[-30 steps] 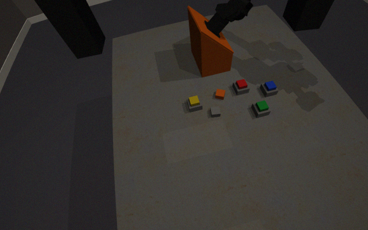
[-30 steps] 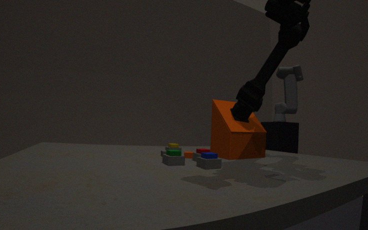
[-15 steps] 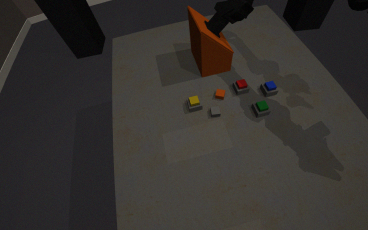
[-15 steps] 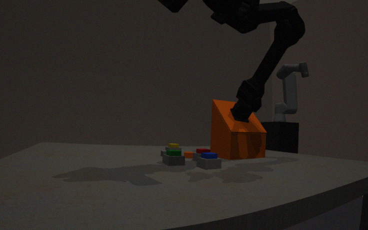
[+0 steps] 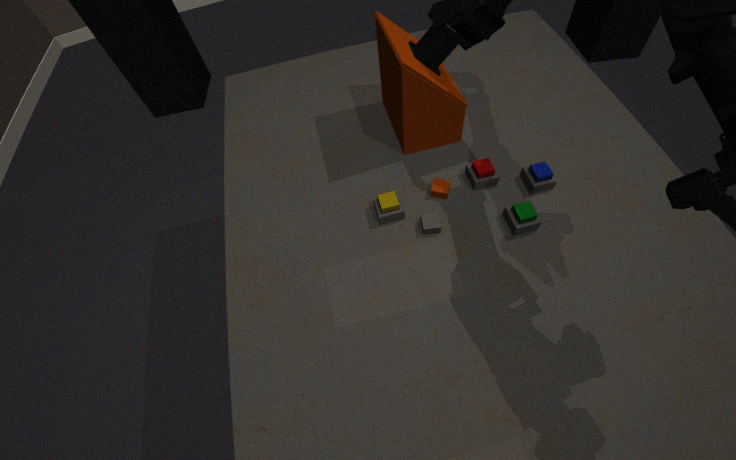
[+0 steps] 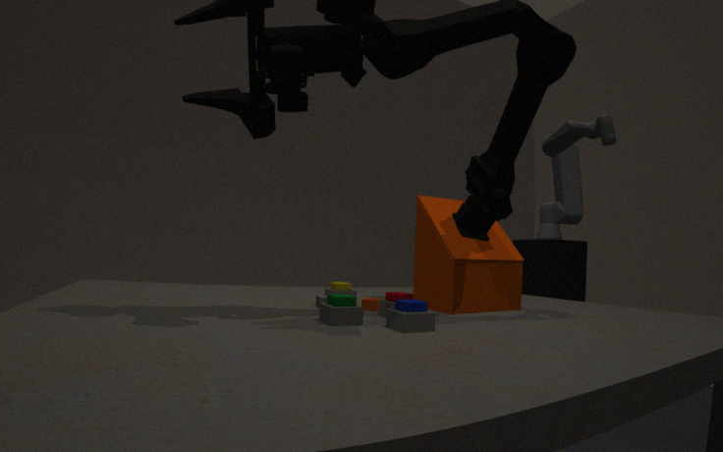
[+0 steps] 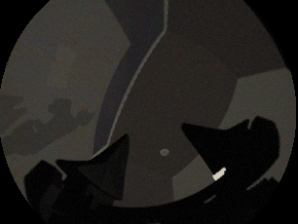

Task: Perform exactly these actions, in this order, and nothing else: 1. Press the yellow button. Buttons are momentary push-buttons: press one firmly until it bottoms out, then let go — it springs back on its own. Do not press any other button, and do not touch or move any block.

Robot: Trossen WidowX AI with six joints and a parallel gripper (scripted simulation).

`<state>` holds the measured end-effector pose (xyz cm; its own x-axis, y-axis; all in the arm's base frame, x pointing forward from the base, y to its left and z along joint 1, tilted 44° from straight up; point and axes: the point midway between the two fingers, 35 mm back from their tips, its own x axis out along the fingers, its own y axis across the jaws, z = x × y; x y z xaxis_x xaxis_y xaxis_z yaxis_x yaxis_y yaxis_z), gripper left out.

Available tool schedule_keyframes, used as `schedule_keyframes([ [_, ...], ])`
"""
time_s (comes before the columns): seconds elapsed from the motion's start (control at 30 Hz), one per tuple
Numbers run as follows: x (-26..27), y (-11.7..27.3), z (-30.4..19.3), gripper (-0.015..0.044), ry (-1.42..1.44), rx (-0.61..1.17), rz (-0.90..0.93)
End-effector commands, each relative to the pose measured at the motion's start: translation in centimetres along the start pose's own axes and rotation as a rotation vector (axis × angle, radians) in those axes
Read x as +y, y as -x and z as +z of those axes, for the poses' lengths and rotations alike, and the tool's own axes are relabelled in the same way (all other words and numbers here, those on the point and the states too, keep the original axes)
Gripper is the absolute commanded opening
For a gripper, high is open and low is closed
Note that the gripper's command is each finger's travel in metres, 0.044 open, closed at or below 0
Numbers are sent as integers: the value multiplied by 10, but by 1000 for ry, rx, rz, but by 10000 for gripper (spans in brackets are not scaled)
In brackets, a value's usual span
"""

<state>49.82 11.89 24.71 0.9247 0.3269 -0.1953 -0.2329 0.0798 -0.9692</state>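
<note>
The yellow button (image 5: 388, 201) (image 6: 340, 285) stands raised on its grey base, left of the other buttons in the top view. The red button (image 5: 483, 168) (image 6: 399, 296), blue button (image 5: 541, 171) (image 6: 411, 306) and green button (image 5: 524, 211) (image 6: 341, 300) are also raised. An orange block (image 5: 440, 188) (image 6: 370, 304) and a grey block (image 5: 430, 222) lie between the yellow button and the others. My gripper (image 6: 179, 60) (image 7: 156, 131) is open and empty, high above the table, pointing roughly level. The wrist view shows no button or block.
The orange wedge-shaped housing (image 5: 433, 120) (image 6: 488, 286) stands behind the buttons around the arm's base. The arm's shadow crosses the table (image 5: 280, 354) (image 6: 241, 387) beside the green button. A grey arm (image 6: 567, 179) stands on a dark pedestal in the background.
</note>
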Motion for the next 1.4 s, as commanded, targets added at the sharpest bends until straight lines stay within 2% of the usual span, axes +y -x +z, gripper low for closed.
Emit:
schedule_keyframes([
  [0.0, 62, -5, -46, 400, -118, 70, 199],
  [0.2, 140, 11, -101, 400, -312, 176, 447],
  [0.4, 217, 49, -144, 400, -565, 296, 691],
  [0.6, 290, 108, -169, 400, -901, 433, 938],
  [0.8, 350, 186, -165, 400, -1363, 588, 1195],
  [0.9, 368, 227, -151, 400, -1656, 664, 1326],
  [1.0, 373, 245, -142, 400, -1806, 697, 1386],
  [1.37, 373, 246, -141, 400, -1815, 699, 1389],
])
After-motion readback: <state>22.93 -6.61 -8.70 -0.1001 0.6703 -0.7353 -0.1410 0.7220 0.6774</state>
